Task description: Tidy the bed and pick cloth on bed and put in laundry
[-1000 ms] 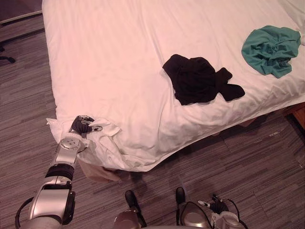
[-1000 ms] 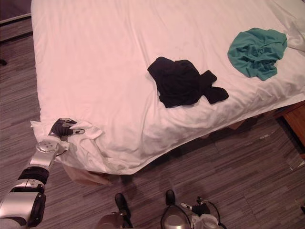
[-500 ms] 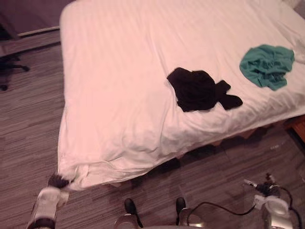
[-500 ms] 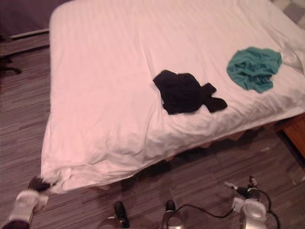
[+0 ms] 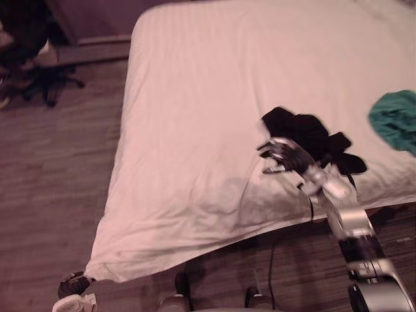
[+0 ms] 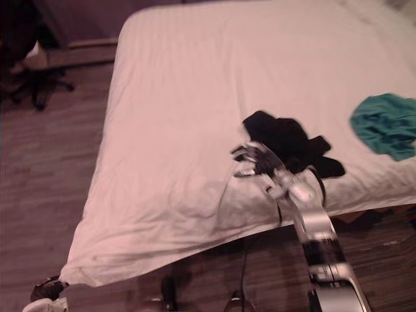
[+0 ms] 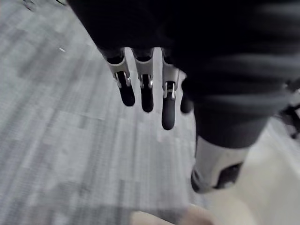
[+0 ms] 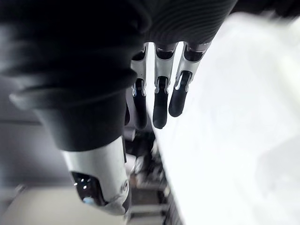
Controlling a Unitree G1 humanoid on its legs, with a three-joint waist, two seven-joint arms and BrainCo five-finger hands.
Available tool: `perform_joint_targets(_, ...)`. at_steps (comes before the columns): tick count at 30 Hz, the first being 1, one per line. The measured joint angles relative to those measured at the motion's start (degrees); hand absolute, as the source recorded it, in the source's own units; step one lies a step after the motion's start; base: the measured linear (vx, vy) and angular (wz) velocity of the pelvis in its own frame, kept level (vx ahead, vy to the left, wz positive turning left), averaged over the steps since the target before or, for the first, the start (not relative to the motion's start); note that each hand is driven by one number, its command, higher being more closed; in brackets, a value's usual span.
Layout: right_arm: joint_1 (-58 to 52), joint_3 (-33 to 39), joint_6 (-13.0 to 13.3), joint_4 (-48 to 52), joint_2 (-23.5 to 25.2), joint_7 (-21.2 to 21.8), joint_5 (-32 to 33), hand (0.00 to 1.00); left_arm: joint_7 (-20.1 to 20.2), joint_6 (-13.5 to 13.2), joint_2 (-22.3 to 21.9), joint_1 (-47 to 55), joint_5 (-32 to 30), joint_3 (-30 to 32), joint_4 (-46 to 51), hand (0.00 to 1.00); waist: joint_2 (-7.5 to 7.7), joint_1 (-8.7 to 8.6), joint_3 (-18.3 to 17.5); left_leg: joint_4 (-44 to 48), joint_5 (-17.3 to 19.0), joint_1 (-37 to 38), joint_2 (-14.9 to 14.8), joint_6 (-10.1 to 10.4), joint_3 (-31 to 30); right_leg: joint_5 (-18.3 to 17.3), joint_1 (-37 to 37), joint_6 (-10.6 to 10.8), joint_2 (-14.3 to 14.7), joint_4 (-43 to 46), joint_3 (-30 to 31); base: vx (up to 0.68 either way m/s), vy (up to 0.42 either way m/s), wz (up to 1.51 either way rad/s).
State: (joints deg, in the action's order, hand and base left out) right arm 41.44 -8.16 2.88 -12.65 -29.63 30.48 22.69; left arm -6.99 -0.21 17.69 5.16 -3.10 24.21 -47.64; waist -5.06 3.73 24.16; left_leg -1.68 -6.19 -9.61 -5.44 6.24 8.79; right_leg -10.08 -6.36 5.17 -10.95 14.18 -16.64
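Both open-fingered, our right robot hand [image 5: 288, 156] reaches beside the black cloth [image 5: 311, 132] on the bed [image 5: 195, 97], our left robot hand [image 5: 73, 286] low at its corner.

Right hand [image 8: 159, 70] up close here, its dark ribbed cover [image 8: 70, 51] looming large in front. Past the cover, the silver fingers [image 8: 160, 105] reach out in a tidy row, straight and side by side, dark tips bunched close together. The thumb [image 8: 98, 168] juts out apart from them, silver along its length with a dark glossy tip. Beyond the fingers lies a broad white sheet [image 8: 234, 140], smooth and bright (just a faint soft crease or two). The fingertips hang by its edge; touching or not, can't tell. Between thumb and sheet, a dark jumble [image 8: 145, 157], too blurred to name.
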Motion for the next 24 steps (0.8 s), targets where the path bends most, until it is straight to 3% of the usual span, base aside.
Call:
perform_joint_targets(2, 2.9, -3.2, -0.5, 0.0, 0.8, -0.2, -0.1, 1.0, -0.2, -1.6, -0.6, 0.2, 1.0, -3.0, 3.3, 0.0, -1.64, 1.03, 2.7, -0.3, -1.1, -2.6, 0.2, -0.2, -1.3, -0.2, -2.4, -0.2, -0.2, 1.2, -1.1, -0.08, -0.003, 0.36)
perform_joint_targets(4, 3.6, -7.0, -2.2, -1.1, 3.7, -0.5, -0.4, 1.0, -0.2, -5.1, -0.5, -0.1, 1.2, -8.8, 7.9, 0.0, -2.84, 2.94, 4.3, -1.4, -2.5, -5.4, 0.6, -0.7, -1.7, -0.2, -6.1, -0.2, -0.9, 3.0, -1.3, -0.02, 0.014, 0.2)
perform_joint_targets(8, 4.1, -9.7, -4.1, -5.9, 7.3, -1.0, -0.2, 1.0, 1.2, -8.8, -0.5, -2.3, 4.6, -16.7, 12.2, 0.0, -3.74, 3.32, 4.7, -2.3, -3.5, -7.9, 2.1, -1.6, -2.1, -0.2, -9.1, -0.2, -2.3, 3.9, -1.5, 0.01, 0.039, 0.13)
perform_joint_targets(11, 3.9, -10.2, -3.8, -8.2, 9.5, 0.8, 0.5, 1.0, 2.6, -10.5, -0.5, -4.2, 7.9, -20.7, 12.4, 0.0, -4.18, 3.33, 4.6, -2.3, -3.9, -9.7, 2.5, -2.1, -2.1, -0.2, -11.0, -0.2, -3.0, 4.0, -1.4, 0.0, 0.037, 0.04)
perform_joint_targets(15, 2.8, -10.7, -3.7, -15.2, 13.4, 7.3, 2.7, 1.0, 5.1, -11.9, -0.5, -5.1, 11.9, -25.3, 11.4, 0.0, -5.22, 3.13, 4.5, -2.1, -3.9, -10.2, 3.0, -2.1, -1.7, -0.2, -11.9, 0.1, -3.3, 4.2, -1.0, -0.02, 0.014, -0.07)
perform_joint_targets(20, -13.6, -17.4, -10.8, -32.4, 12.9, 16.2, -5.0, 1.0, 7.4, -13.5, -1.1, -5.9, 14.6, -26.3, 9.2, 0.0, -5.72, 2.79, 4.6, -2.1, -3.9, -9.9, 3.2, -2.0, -2.4, -0.8, -11.1, 0.8, -3.5, 4.6, -1.6, 0.02, -0.02, 0.09)
perform_joint_targets(24, -22.6, -21.3, -11.0, -32.6, 13.1, 23.7, -7.1, 1.0, 7.4, -14.3, -1.2, -6.6, 14.6, -25.8, 6.7, 0.0, -4.53, 0.21, 4.9, -2.2, -3.9, -7.2, 3.1, -2.0, -3.1, -0.5, -7.3, 1.1, -3.3, 3.5, -2.9, 0.04, -0.024, 0.07)
